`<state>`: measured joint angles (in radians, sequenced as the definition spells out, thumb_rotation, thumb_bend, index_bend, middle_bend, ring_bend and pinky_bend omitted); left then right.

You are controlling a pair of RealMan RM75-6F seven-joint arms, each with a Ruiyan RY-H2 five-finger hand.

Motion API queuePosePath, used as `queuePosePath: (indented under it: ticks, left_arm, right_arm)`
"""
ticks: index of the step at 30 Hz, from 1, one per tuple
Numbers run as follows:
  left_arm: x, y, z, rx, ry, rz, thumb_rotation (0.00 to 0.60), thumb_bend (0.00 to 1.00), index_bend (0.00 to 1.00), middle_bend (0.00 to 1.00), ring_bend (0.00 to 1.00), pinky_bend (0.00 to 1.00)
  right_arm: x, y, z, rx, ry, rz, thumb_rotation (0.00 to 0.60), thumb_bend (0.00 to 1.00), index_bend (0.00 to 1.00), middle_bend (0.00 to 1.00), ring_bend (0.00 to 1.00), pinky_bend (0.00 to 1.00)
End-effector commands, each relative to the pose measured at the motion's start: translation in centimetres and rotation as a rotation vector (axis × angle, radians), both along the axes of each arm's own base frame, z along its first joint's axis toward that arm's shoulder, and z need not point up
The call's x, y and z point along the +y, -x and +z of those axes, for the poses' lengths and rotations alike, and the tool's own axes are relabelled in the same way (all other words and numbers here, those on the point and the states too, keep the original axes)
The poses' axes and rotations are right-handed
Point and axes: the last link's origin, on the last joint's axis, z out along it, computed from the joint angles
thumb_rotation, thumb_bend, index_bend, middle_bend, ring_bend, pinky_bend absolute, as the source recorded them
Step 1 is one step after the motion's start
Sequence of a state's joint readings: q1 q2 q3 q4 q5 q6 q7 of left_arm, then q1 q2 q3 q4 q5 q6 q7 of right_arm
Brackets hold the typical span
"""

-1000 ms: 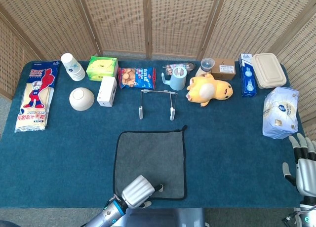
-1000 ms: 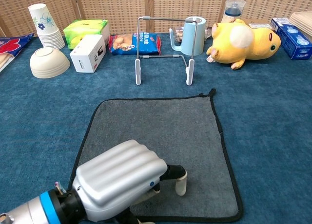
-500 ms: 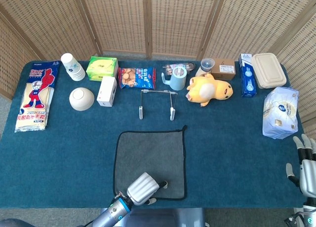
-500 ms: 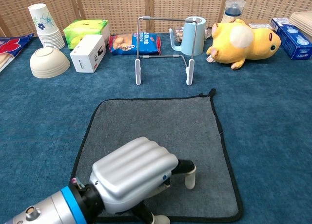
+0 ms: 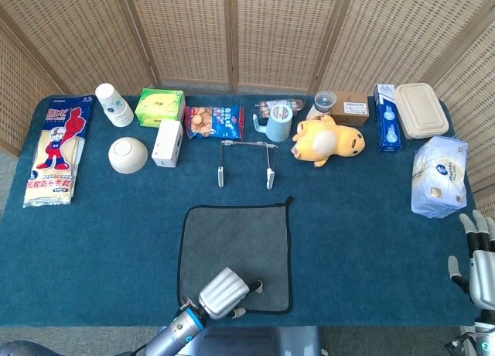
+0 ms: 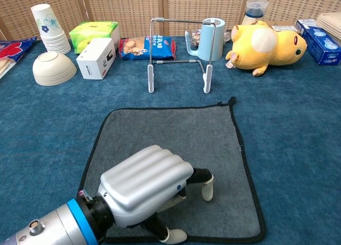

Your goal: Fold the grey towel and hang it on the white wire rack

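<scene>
While the grey towel (image 6: 176,144) lies flat and unfolded on the blue surface (image 6: 298,128), square with a dark bound edge and a small loop at one far corner, it sits just in front of the white wire rack (image 6: 179,53). Over the towel's near edge, the left hand (image 6: 146,184) has its fingers (image 6: 206,187) curled down with tips touching the cloth. Far right of the rack, the right hand (image 5: 476,255) shows fingers spread, holding nothing.
</scene>
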<state>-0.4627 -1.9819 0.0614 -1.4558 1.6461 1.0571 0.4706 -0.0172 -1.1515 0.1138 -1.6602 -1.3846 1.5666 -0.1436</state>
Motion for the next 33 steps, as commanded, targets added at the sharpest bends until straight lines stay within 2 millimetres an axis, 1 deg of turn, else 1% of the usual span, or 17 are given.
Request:
queuePosePath:
  ticks: [1, 3, 5, 8, 11, 16, 24, 33]
  left_arm:
    - [0.1, 0.0, 0.1, -0.005, -0.007, -0.001, 0.6, 0.3, 0.41, 1.0, 1.0, 1.0]
    - [0.1, 0.0, 0.2, -0.008, -0.014, -0.002, 0.6, 0.33, 0.4, 1.0, 1.0, 1.0]
    - [0.1, 0.0, 0.3, -0.011, -0.014, 0.001, 0.6, 0.33, 0.4, 1.0, 1.0, 1.0]
    - [-0.1, 0.1, 0.2, -0.019, 0.013, 0.01, 0.6, 0.32, 0.4, 1.0, 1.0, 1.0]
    - [-0.5, 0.0, 0.2, -0.037, 0.079, 0.035, 0.6, 0.31, 0.4, 1.0, 1.0, 1.0]
    - [-0.5, 0.1, 0.0, -0.026, 0.094, 0.028, 0.6, 0.29, 0.4, 1.0, 1.0, 1.0]
    - [-0.2, 0.2, -0.5, 0.01, 0.062, 0.007, 0.6, 0.29, 0.4, 1.0, 1.0, 1.0]
    - [0.1, 0.1, -0.8, 0.011, 0.03, 0.006, 0.6, 0.29, 0.4, 1.0, 1.0, 1.0]
  right_arm:
    - [0.0, 0.0, 0.0, 0.0, 0.0, 0.0, 0.6, 0.39, 0.08, 0.03, 0.0, 0.0]
    - [0.0, 0.0, 0.0, 0.001, 0.0, -0.001, 0.6, 0.39, 0.08, 0.03, 0.0, 0.0]
    - [0.0, -0.1, 0.0, 0.002, 0.001, 0.0, 0.6, 0.39, 0.08, 0.03, 0.0, 0.0]
    - [0.0, -0.1, 0.0, 0.003, 0.0, -0.001, 0.6, 0.39, 0.08, 0.03, 0.0, 0.0]
    - [0.0, -0.1, 0.0, 0.002, 0.0, -0.001, 0.6, 0.39, 0.08, 0.03, 0.0, 0.0]
    - [0.2, 0.1, 0.1, 0.002, 0.004, -0.007, 0.6, 0.39, 0.08, 0.03, 0.0, 0.0]
    - [0.5, 0.3, 0.2, -0.003, 0.009, -0.013, 0.6, 0.39, 0.08, 0.03, 0.0, 0.0]
    - [0.6, 0.4, 0.2, -0.005, 0.013, -0.015, 0.6, 0.39, 0.08, 0.03, 0.0, 0.0]
